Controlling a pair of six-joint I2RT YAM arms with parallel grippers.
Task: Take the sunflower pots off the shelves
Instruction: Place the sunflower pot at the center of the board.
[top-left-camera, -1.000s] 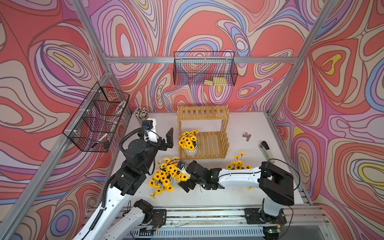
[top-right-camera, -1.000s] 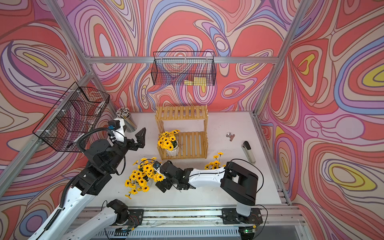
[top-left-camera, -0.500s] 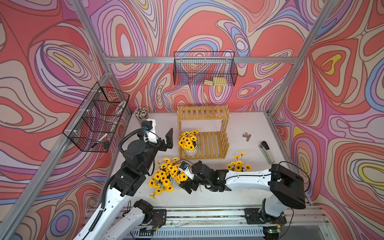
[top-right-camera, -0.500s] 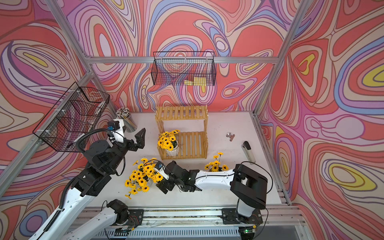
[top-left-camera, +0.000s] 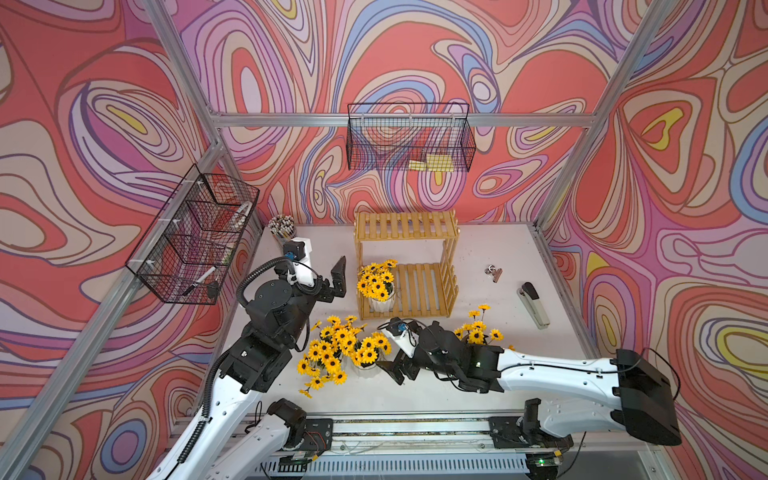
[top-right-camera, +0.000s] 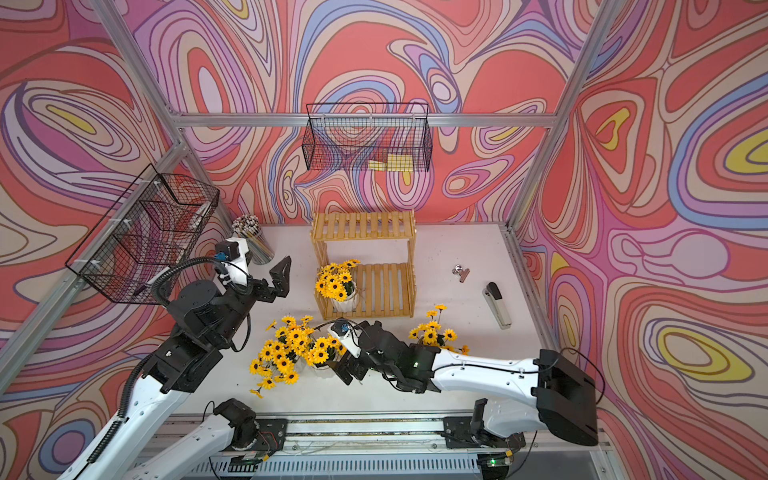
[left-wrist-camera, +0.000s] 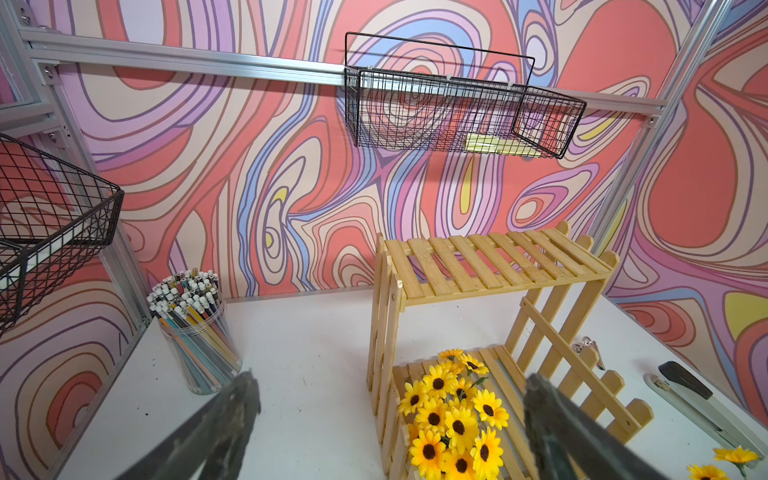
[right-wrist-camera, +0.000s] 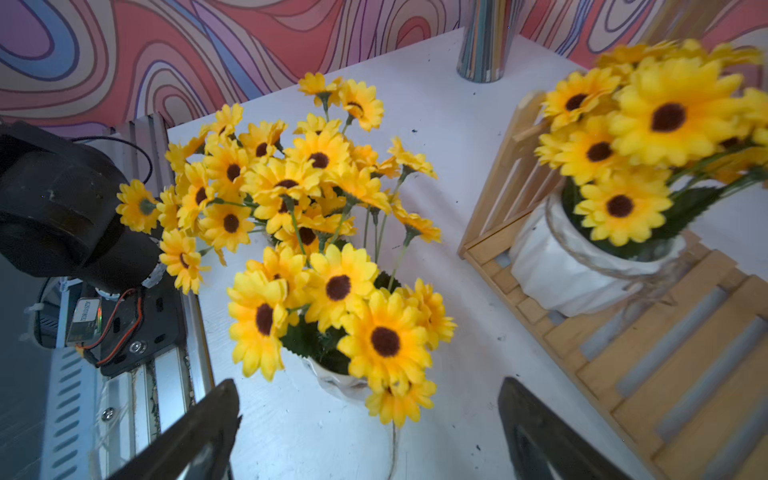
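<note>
Task status: three of the four pots are off the rack and one is left, so I judge the job about three quarters done.
Shelves: two-tier rack of yellowish slatted wood (top-left-camera: 419, 286), standing at the upper centre of the white surface (top-left-camera: 490, 245). The top tier is bare in both top views.
Pot left to remove: white ribbed ceramic pot of yellow dark-centred artificial sunflowers (top-left-camera: 381, 302), called the shelf pot below. It stands upright at the left end of the lower tier, with twine round its rim.
Pots already removed: three matching sunflower pots stand on the surface, below the rack in the frame. These are the left pot (top-left-camera: 328, 353), the middle pot (top-left-camera: 365, 370) and the right pot (top-left-camera: 478, 332). The right pot is partly hidden behind the right arm.
Left claw (top-left-camera: 338, 282): fingers spread wide, with nothing held. It hovers just left of the lower tier.
Shelf pot relative to left claw: in the left wrist view the flowers lie ahead of the claw, in line with the gap and apart from both fingers.
Right claw (top-left-camera: 397, 371): fingers at full spread and empty, low over the surface at lower centre.
Middle pot relative to right claw: just beside the fingertips and ahead of the gap, not inside it. I cannot tell whether they touch.
Remaining work: I expect the right claw to take the shelf pot. It would need to go in under the top tier and close on the ceramic body, not the stems.
</note>
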